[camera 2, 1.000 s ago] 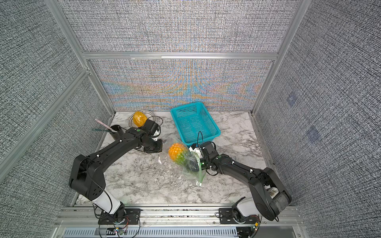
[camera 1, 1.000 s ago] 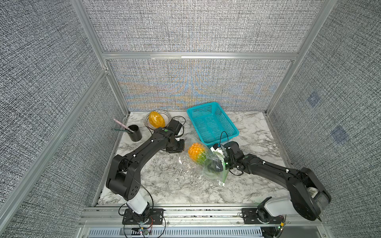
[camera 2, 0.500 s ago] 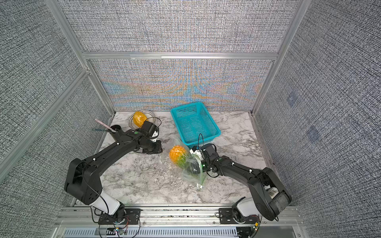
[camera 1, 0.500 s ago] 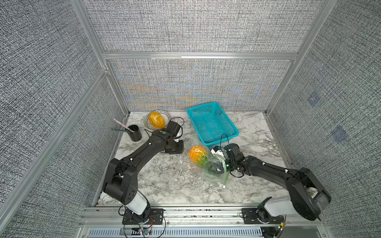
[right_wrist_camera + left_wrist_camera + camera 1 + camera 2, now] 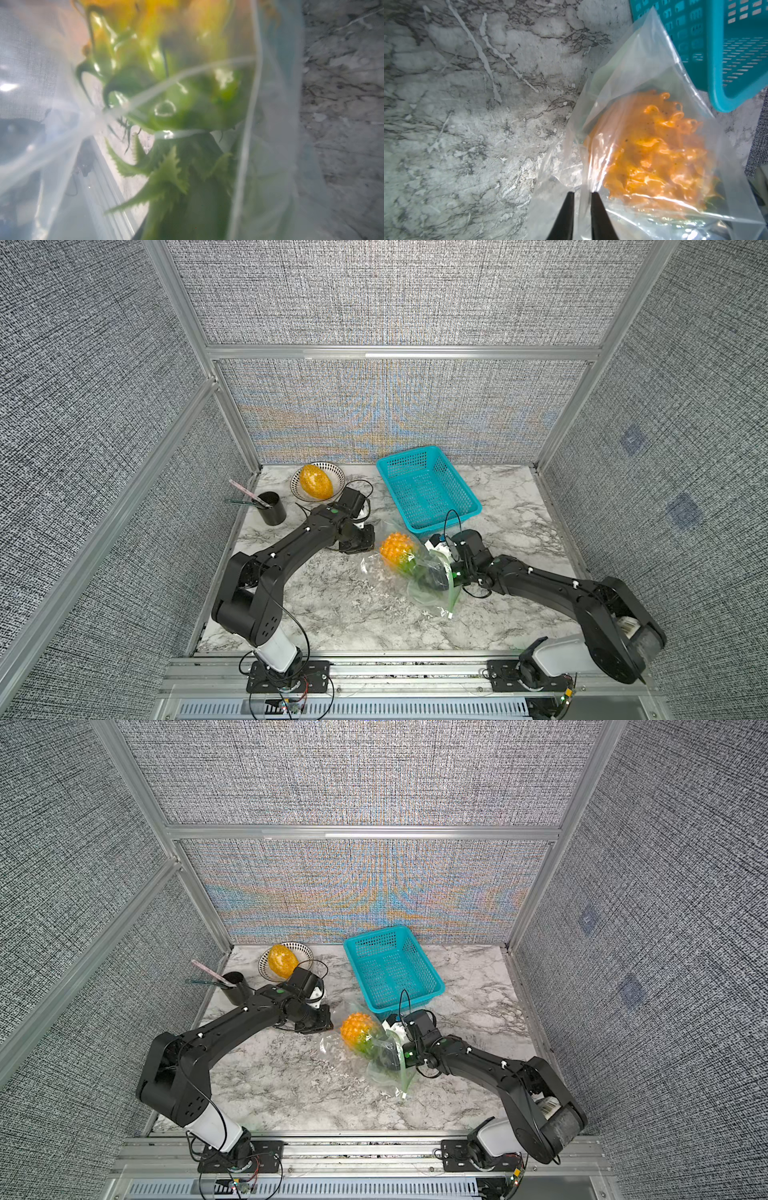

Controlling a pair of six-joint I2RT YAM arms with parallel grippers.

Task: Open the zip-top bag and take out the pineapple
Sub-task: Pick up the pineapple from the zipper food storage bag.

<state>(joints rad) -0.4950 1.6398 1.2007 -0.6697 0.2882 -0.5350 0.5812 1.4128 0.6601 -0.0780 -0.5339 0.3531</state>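
**Pineapple in bag, arms at both ends**

Pineapple (image 5: 397,549) lies mid-frame inside the zip-top bag (image 5: 428,601), just below the teal basket (image 5: 428,489). Left gripper (image 5: 581,194), jaws narrow, pinches film at the closed end, likely as an anchor. Right gripper (image 5: 434,574) reaches in by the crown; can't tell its grip.

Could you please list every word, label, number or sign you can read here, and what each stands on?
No text here is legible.
White sticker on the right arm: striped print, too small to read.
Pale green print on the zip-top bag: blurred shapes, no readable words.
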